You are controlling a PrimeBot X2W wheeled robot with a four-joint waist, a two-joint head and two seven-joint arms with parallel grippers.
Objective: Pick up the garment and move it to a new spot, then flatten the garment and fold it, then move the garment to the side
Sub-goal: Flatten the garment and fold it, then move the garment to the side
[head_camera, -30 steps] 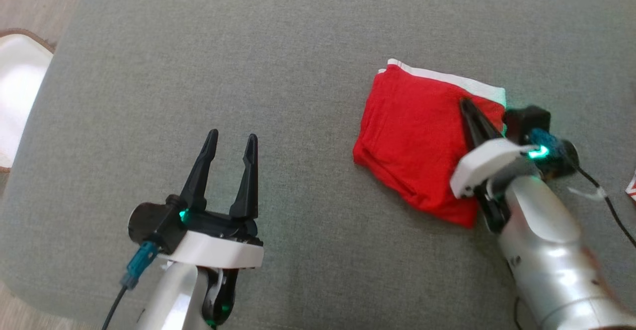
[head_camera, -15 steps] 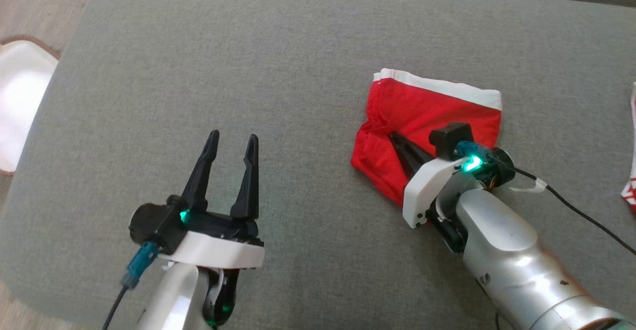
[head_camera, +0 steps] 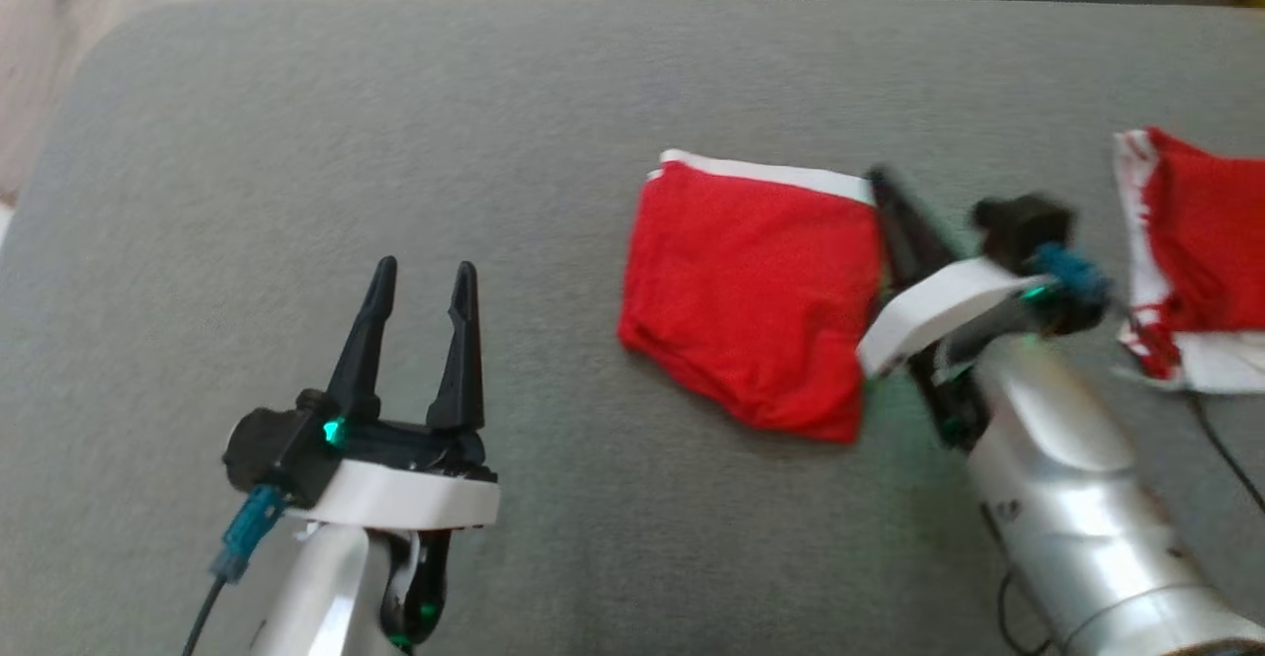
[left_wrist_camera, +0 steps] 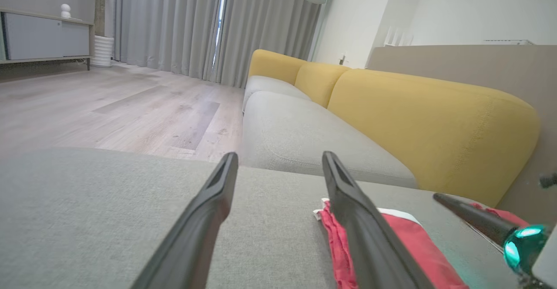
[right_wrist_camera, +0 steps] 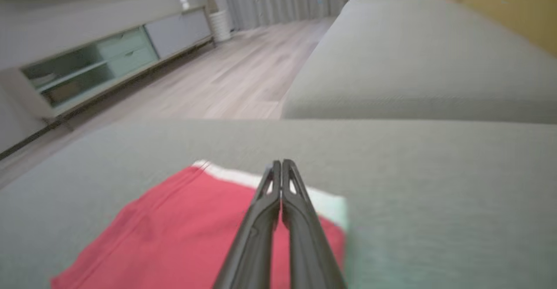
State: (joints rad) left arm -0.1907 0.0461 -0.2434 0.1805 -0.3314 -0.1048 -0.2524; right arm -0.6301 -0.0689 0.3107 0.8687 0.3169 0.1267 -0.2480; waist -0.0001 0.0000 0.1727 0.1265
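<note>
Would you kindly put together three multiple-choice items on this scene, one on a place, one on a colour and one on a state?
1. The folded red garment lies on:
A. the wood floor
B. the grey cushion
C. the yellow backrest

2. The band along the garment's far edge is:
A. white
B. blue
C. black

3. The claws stand:
A. both open
B. both shut
C. left claw open, right claw shut

Key:
1 B, since grey fabric surrounds the garment on every side in the head view.
2 A, since a white strip runs along its top edge in the head view.
3 C, since the left claw gapes wide, while the right wrist view shows the right claw pressed together.
</note>
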